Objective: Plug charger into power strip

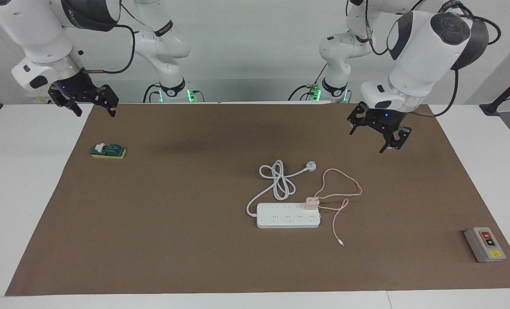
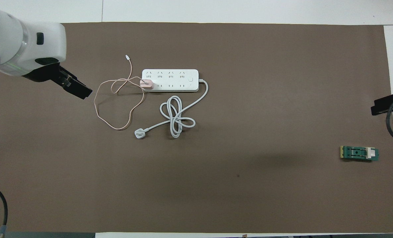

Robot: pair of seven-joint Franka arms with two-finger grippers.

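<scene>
The pale pink charger (image 1: 312, 203) (image 2: 146, 84) stands in a socket of the white power strip (image 1: 287, 216) (image 2: 173, 80), in the row nearer the robots, at the end toward the left arm. Nothing holds it. Its thin pink cable (image 2: 118, 128) lies looped on the mat beside the strip, and the cable's loose end (image 1: 342, 243) lies farther from the robots. My left gripper (image 1: 374, 136) (image 2: 74, 88) hangs open and empty over bare mat, well away from the charger toward the left arm's end. My right gripper (image 1: 94, 110) (image 2: 385, 105) waits open over the mat's edge at its own end.
The strip's thick white cord (image 1: 279, 180) (image 2: 176, 119) lies coiled nearer the robots and ends in a white plug (image 1: 310, 165) (image 2: 139, 133). A grey button box (image 1: 484, 244) sits at the left arm's end. A green block (image 1: 108, 151) (image 2: 359, 153) lies near the right arm's end.
</scene>
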